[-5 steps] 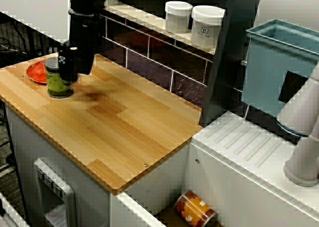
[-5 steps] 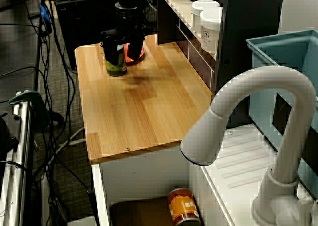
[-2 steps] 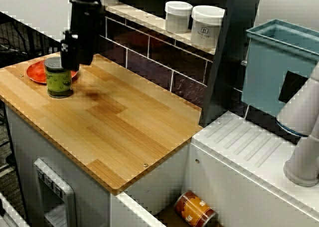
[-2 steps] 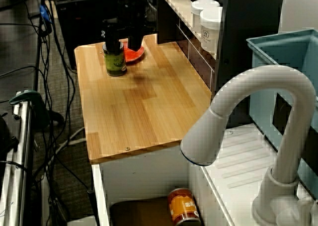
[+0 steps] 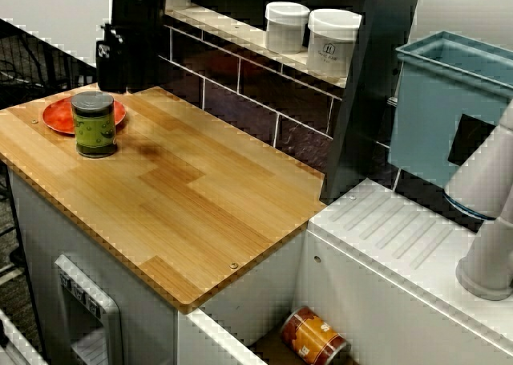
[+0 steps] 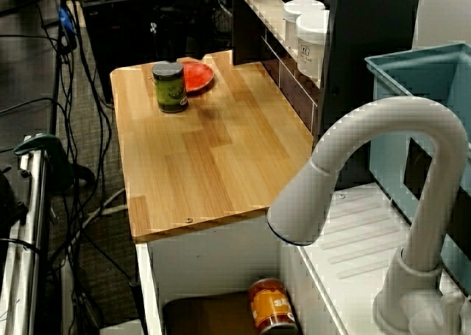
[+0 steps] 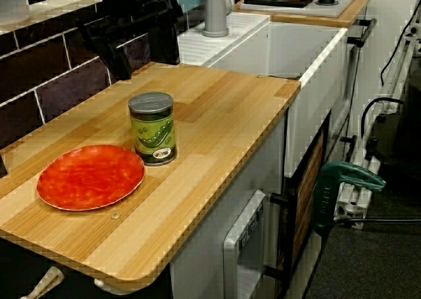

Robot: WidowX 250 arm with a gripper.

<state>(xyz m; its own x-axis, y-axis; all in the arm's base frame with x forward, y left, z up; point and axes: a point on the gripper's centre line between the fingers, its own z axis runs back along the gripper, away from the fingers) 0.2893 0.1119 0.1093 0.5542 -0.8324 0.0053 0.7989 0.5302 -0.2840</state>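
The claw (image 7: 143,61) hangs released and empty behind the green can (image 7: 152,128), which stands upright, grey-lidded, beside the red plate (image 7: 90,177).

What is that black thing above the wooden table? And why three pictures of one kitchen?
That black thing is a robot arm; its end is its hand, with two fingers for pinching. The pictures show one moment from three cameras: one looks across the wooden counter from the sink side, one peeks past the white tap, one stands at the counter's end. On the counter a green can stands upright beside a red plate. The hand hangs behind them, fingers apart, holding nothing. White jars sit on the shelf, and an orange can lies low in the sink.
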